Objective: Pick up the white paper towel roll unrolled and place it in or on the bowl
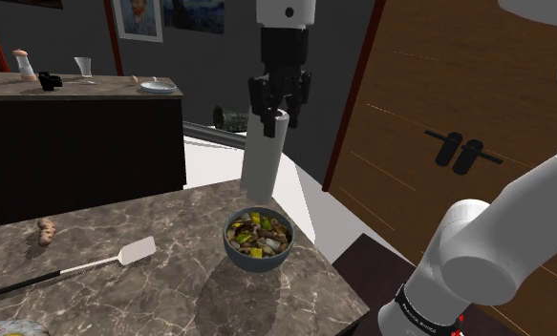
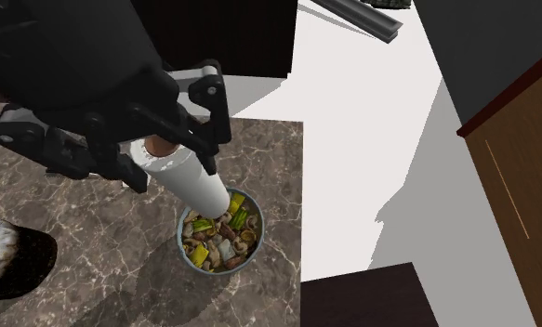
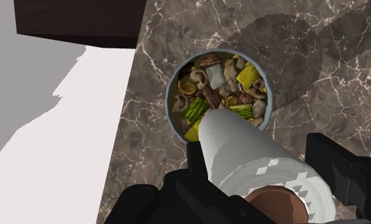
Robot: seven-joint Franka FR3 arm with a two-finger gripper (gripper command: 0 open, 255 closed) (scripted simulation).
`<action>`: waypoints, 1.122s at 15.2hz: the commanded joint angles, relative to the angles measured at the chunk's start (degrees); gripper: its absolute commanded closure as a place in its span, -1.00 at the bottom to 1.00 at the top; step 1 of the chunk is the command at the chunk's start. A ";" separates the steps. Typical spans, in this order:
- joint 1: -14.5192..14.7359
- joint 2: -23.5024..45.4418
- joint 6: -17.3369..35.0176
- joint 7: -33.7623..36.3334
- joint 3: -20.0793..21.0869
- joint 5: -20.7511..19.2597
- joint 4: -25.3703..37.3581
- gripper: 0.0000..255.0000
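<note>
A white paper towel roll [image 1: 263, 157] with a brown cardboard core hangs upright in the air, my black gripper [image 1: 278, 113] shut on its upper end. Directly below its lower end sits a grey-blue bowl [image 1: 232, 250] of mixed vegetables and mushrooms on the marble counter. The second exterior view has the roll [image 2: 190, 178] slanting down toward the bowl [image 2: 183, 247], its lower end just over the rim. In the wrist view the fingers [image 3: 200, 159] clasp the roll [image 3: 241, 146], which points at the bowl [image 3: 171, 105] beneath it.
A white spatula [image 1: 85, 265] with a black handle and a small knobbly brown piece [image 1: 45, 231] lie on the marble counter [image 1: 152, 296], to the shoulder view's left of the bowl. A dark plate of food [image 2: 8, 260] sits near the counter's front corner. Behind stands a dark cabinet [image 1: 75, 143] with tableware.
</note>
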 commanded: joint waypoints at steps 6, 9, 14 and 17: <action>0.25 -1.50 5.49 -0.25 0.11 0.46 -6.92 1.00; 0.35 -1.90 7.78 -0.32 0.21 0.62 -9.60 1.00; 0.50 -2.31 11.35 -0.38 0.42 0.85 -13.56 1.00; 0.50 -2.30 11.35 -0.38 0.42 0.84 -13.55 1.00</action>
